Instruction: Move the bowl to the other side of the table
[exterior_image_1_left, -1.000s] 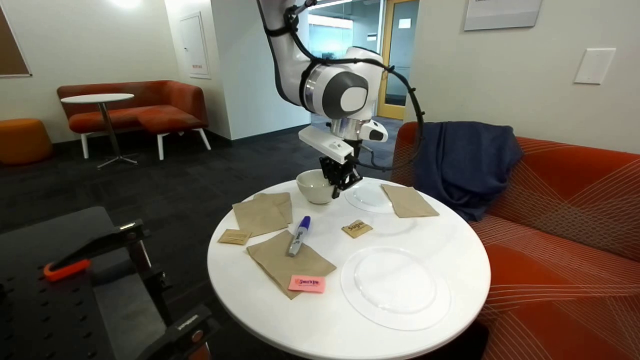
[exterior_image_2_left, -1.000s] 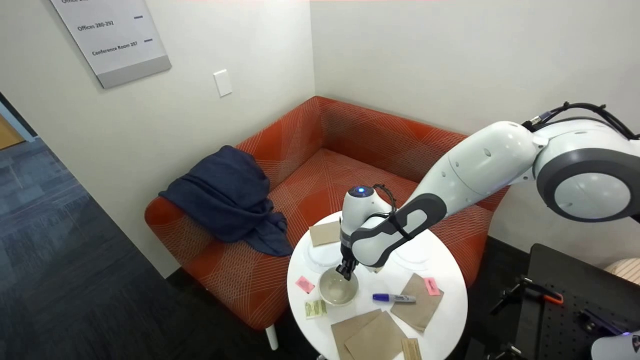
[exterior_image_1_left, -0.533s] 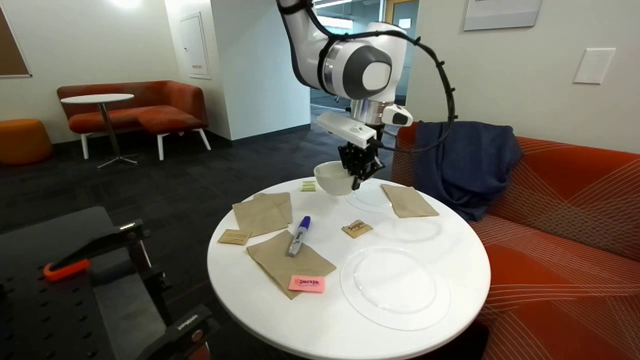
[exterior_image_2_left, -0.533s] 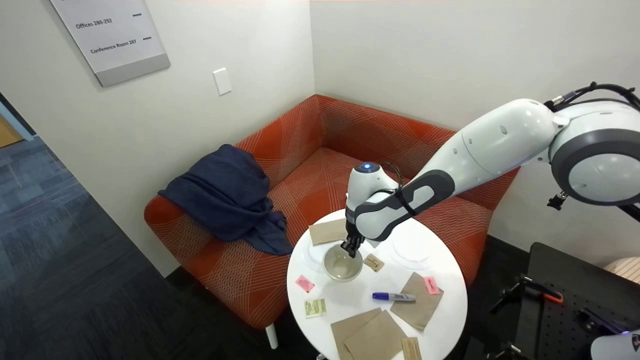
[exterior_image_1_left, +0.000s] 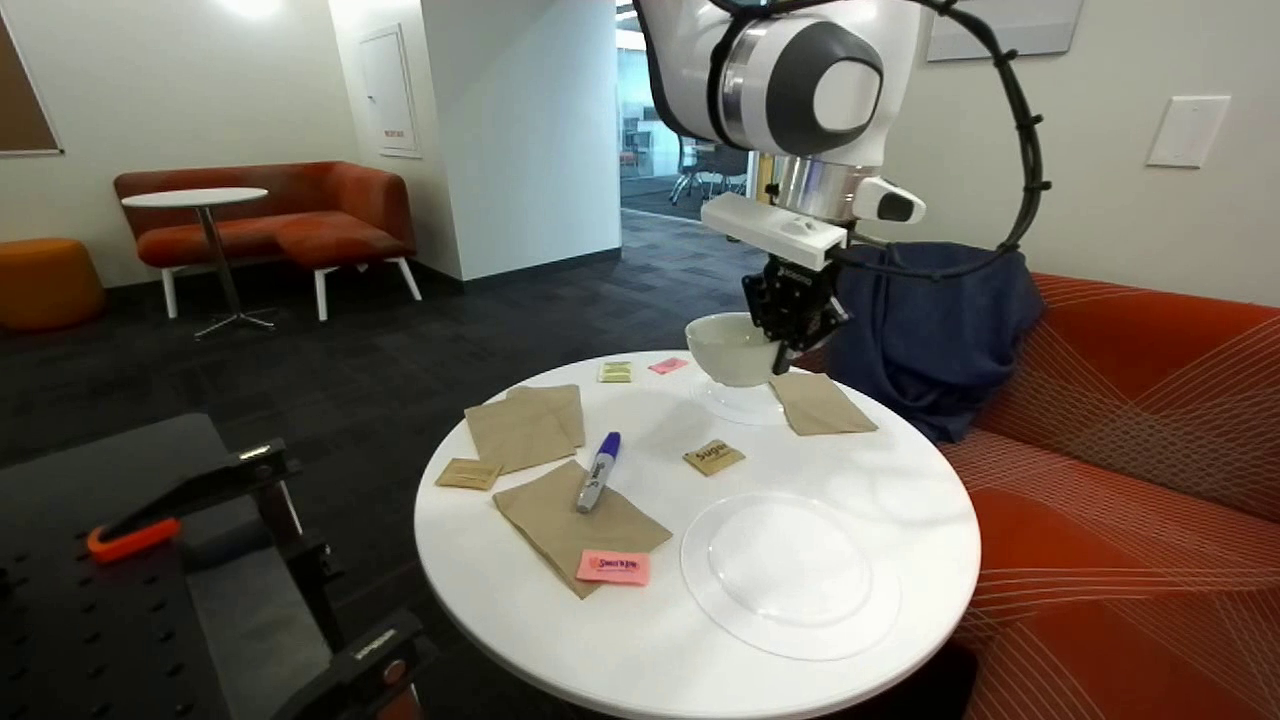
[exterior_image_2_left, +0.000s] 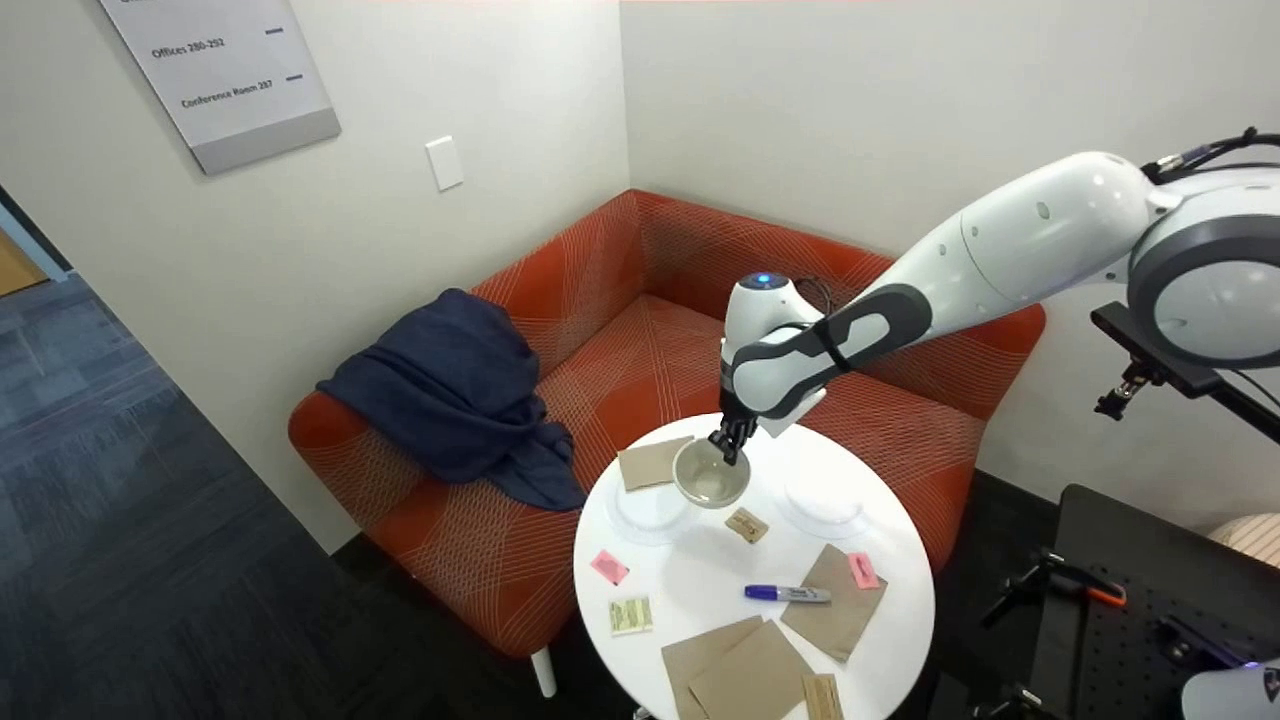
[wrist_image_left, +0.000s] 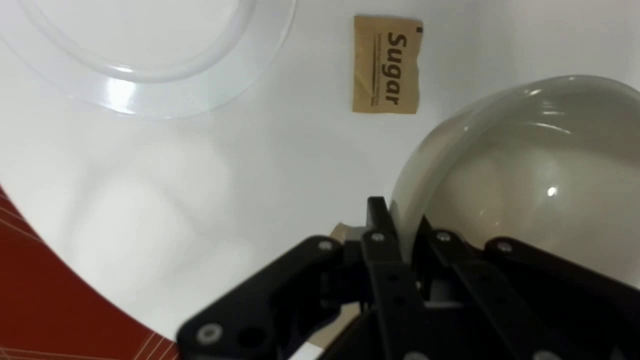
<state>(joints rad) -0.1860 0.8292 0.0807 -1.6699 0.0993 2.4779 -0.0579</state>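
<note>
Claw (wrist_image_left: 401, 212): pinched tight, one finger each side of the wall of the glossy, deep, round, cream-white bowl (wrist_image_left: 545, 185). Wrist-view clock, centred on fingertips: bowl at 3, looks lifted, height unclear; brown paper sugar packet (wrist_image_left: 387, 65) at 12; clear, round, plastic-looking plate (wrist_image_left: 150, 100) at 10; red fabric sofa (wrist_image_left: 55, 305) at 8. In an exterior view, bowl shows at 11 o'clock of the round, smooth white table (exterior_image_2_left: 690, 590). My read: grasp done, carry in hand. Next: hold the rim pinch, cross with the bowl level, probably toward 3 o'clock there (target spot not shown), touch base down before releasing. Risk: landing on the plate lip.
</note>
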